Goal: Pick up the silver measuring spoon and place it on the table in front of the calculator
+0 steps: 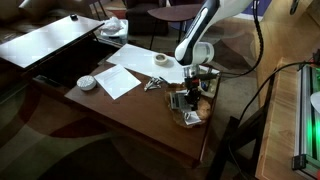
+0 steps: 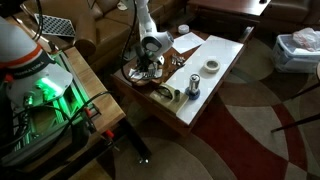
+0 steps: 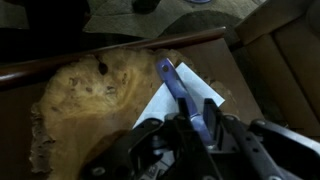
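Note:
In the wrist view my gripper [image 3: 197, 110] is opening around a slim, silvery-blue measuring spoon handle [image 3: 172, 78] that sticks out ahead of the fingers. Below it lie a tan-and-white object [image 3: 90, 95] and the dark reddish-brown table [image 3: 120, 50]. In both exterior views the gripper [image 1: 193, 88] [image 2: 145, 66] hangs low over the table [image 1: 130, 115] near one end. I cannot make out the calculator; it may be hidden under the gripper.
On the table are a white paper sheet [image 1: 122, 78], a tape roll [image 1: 161, 61], a round white object [image 1: 87, 82], small silver items [image 1: 153, 85] and a tan-and-white object [image 1: 190, 118] near the edge. A light wooden desk [image 1: 50, 45] adjoins it. Green-lit equipment [image 2: 40, 95] stands nearby.

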